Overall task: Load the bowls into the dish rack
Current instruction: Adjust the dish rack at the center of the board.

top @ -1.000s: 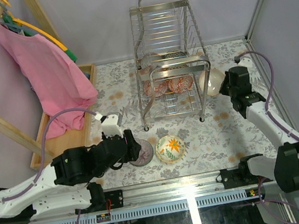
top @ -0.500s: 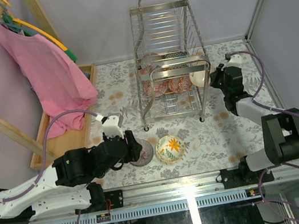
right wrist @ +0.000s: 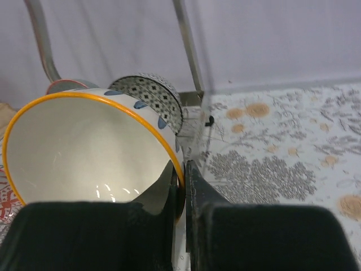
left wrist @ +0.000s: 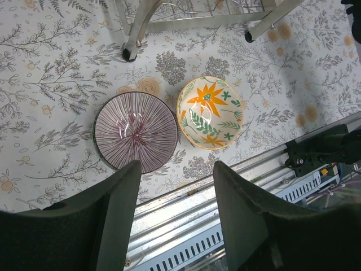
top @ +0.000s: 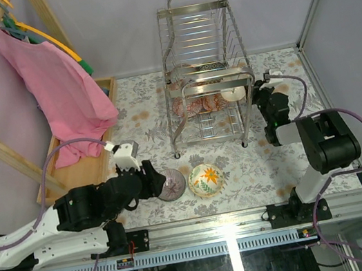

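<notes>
Two bowls sit on the flowered cloth in front of the dish rack [top: 205,68]: a purple-striped bowl [top: 171,183] [left wrist: 135,131] and a cream bowl with orange flowers [top: 206,179] [left wrist: 210,112]. My left gripper [top: 153,182] [left wrist: 176,169] hovers above them, open and holding nothing. At the rack's right side, my right gripper [top: 253,98] [right wrist: 184,180] is shut on the rim of a cream bowl with an orange edge [top: 233,94] [right wrist: 84,152], held tilted. Red-white bowls [top: 202,104] stand in the lower tier. A grey patterned bowl [right wrist: 149,90] is just behind the held one.
A pink cloth [top: 61,93] hangs from a wooden frame at the left over a shallow wooden tray [top: 81,166]. A rack leg [left wrist: 130,53] stands just beyond the purple bowl. A metal rail [top: 252,218] runs along the near table edge.
My right gripper has carried the cream bowl leftward in through the rack's right side. My left arm has shifted slightly, its gripper still open over the two bowls.
</notes>
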Controlling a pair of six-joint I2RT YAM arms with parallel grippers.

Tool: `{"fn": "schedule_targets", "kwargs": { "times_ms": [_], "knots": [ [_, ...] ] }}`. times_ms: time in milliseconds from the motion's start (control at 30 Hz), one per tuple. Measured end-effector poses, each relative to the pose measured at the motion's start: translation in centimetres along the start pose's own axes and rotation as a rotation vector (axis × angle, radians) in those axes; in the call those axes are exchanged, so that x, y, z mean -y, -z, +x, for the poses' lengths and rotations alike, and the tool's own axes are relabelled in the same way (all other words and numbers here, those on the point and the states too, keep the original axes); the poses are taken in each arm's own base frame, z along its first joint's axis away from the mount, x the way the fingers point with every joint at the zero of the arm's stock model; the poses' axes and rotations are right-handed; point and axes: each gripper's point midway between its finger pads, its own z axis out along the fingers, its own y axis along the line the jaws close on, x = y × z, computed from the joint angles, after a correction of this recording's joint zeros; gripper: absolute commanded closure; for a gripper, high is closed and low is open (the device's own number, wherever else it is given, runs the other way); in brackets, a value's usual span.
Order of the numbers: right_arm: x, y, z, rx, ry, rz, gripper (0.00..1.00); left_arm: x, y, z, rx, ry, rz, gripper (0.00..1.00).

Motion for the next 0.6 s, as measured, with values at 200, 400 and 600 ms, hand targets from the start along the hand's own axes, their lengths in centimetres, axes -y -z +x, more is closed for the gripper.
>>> {"fn": "schedule_targets", "kwargs": {
  "times_ms": [200,400,600],
  "knots": [
    [-4.6,1.5,1.6,0.030,0.090,-0.129,1.00,-0.1,-0.3,0.1,0.002,-0.010,-0.010,0.45],
    [-5.1,3.6,6.3,-0.066,0.160,-0.170,1.00,0.2,-1.7,0.9,-0.027,-0.052,-0.053,0.45],
    [-5.0,3.4,6.4,-0.049,0.240,-0.175,1.00,0.9,-2.5,1.0,-0.029,-0.053,-0.053,0.45]
  ]
}}
